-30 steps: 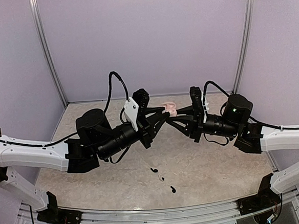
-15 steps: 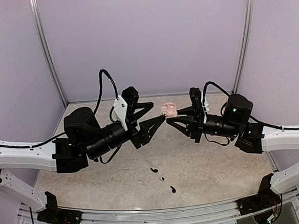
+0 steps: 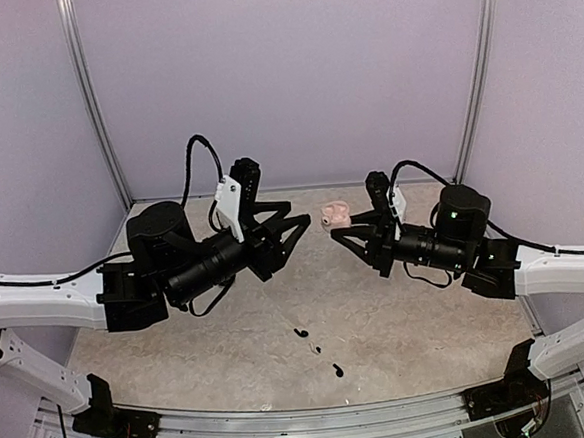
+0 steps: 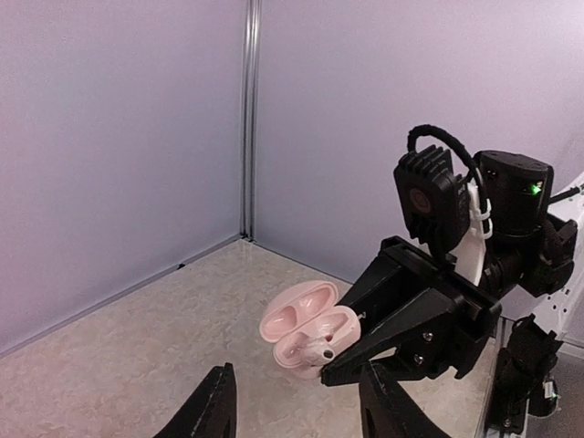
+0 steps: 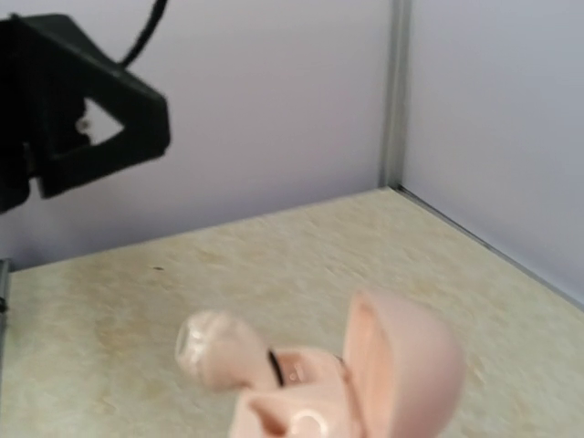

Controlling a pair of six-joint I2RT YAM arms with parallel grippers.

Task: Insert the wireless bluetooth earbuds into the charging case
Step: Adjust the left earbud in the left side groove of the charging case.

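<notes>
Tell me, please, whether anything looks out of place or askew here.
The open pink case in the right tool has what looks like a pale bud jutting sideways, not seated in a well. Three small black bits lie scattered on the table near the front edge, away from the case.

I saw the charging case (image 4: 301, 324) as smooth glossy pink plastic; tabletop (image 3: 429, 320) was matt mottled beige; right pincer (image 4: 334, 343) matt black plastic.

Pale lavender walls (image 3: 282, 79) enclose three sides, joined at the far corners by aluminium posts (image 3: 93, 103). The tabletop (image 3: 399, 322) is beige and marbled; a metal rail (image 3: 306, 418) edges its near side.
</notes>
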